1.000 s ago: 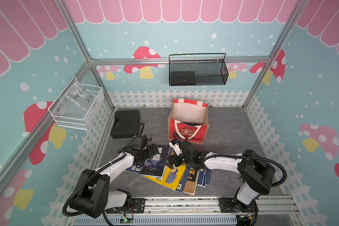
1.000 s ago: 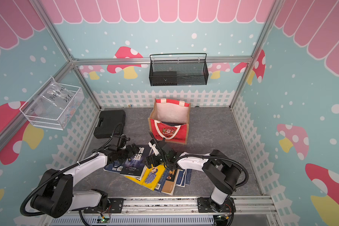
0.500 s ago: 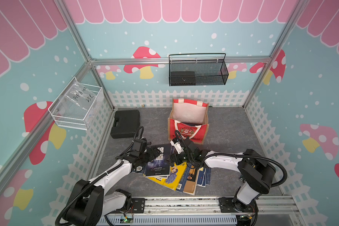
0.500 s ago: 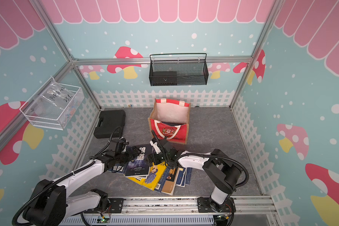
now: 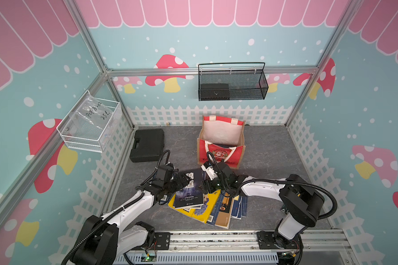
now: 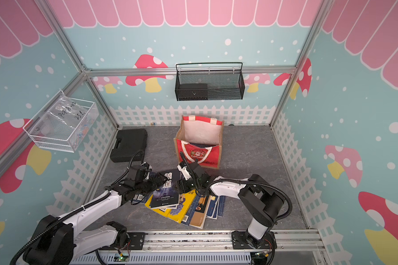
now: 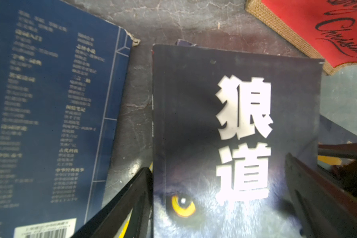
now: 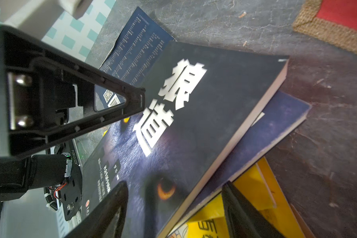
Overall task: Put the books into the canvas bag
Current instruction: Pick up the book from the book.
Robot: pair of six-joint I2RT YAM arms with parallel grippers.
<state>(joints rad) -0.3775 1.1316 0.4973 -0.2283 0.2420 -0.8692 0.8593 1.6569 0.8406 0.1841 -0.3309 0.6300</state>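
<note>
Dark wolf-print book [image 5: 191, 195], yellow book [image 5: 202, 214], red Santa-print bag [image 5: 237, 158].

Both top views high overhead, facing steeply down on the wolf-cover book [image 5: 192, 195] [image 6: 167, 195], both wrist views very close above this book [image 7: 225, 134] [image 8: 204, 123], its cover shared by all four.

Even light; mild glare on book [image 7: 235, 144]

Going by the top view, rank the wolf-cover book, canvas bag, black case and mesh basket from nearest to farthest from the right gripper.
1. wolf-cover book, right at the right gripper
2. canvas bag, just behind it
3. black case, back left
4. mesh basket, up on the back wall
</note>
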